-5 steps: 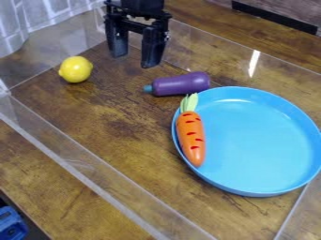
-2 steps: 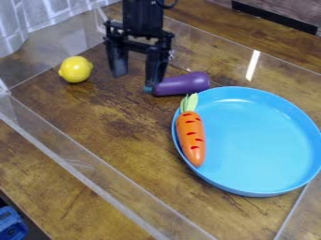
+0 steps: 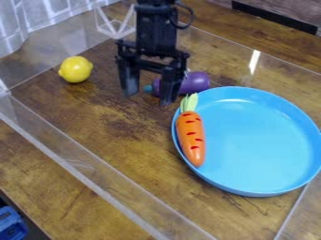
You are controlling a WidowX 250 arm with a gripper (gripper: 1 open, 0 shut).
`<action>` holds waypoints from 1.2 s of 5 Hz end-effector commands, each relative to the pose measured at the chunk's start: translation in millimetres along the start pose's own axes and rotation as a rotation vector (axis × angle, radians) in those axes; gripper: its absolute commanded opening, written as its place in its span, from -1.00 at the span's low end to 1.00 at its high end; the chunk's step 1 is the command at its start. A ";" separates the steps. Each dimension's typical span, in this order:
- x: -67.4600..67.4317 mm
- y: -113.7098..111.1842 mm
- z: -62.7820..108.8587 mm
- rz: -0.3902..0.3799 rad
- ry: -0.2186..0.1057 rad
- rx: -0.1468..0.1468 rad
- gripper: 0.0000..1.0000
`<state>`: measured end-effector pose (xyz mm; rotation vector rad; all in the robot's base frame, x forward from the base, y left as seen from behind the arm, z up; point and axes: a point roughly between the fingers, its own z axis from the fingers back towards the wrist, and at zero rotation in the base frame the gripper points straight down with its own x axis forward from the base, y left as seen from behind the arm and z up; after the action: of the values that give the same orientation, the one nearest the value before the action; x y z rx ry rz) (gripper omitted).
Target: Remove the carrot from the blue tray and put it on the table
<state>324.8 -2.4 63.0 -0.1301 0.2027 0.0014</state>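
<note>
A: How do your fingers (image 3: pixel 148 91) stand?

B: Spread wide and pointing steeply down, with one end of the eggplant between them. The tips hang just above the counter (image 3: pixel 88 122), which is dark brown worn wood.

A: What lies nearest them?

B: The purple eggplant (image 3: pixel 193 82). It lies on the counter partly behind one of my fingers, and that finger covers part of it, so I cannot tell whether they touch.

A: And the carrot?

B: The carrot (image 3: pixel 190 133) lies on the left edge of the blue tray (image 3: pixel 269 141), nearer than my fingers and a little to the right. Its green top points toward the far side, close to the eggplant, and its orange tip points near. It rests along the raised rim, apart from my fingers.

A: Anything else?

B: A yellow lemon (image 3: pixel 75 68) sits on the counter well to the left of my fingers. Clear plastic walls (image 3: pixel 94 183) edge the counter on the near side.
</note>
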 end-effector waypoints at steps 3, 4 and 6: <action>-3.1 -35.5 19.4 -0.057 -0.108 -0.009 1.00; -4.8 -43.2 15.0 -0.062 -0.107 -0.018 1.00; -6.3 -57.4 5.8 -0.066 -0.103 -0.043 1.00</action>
<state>315.8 -51.7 58.2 -0.1748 0.1604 -0.0291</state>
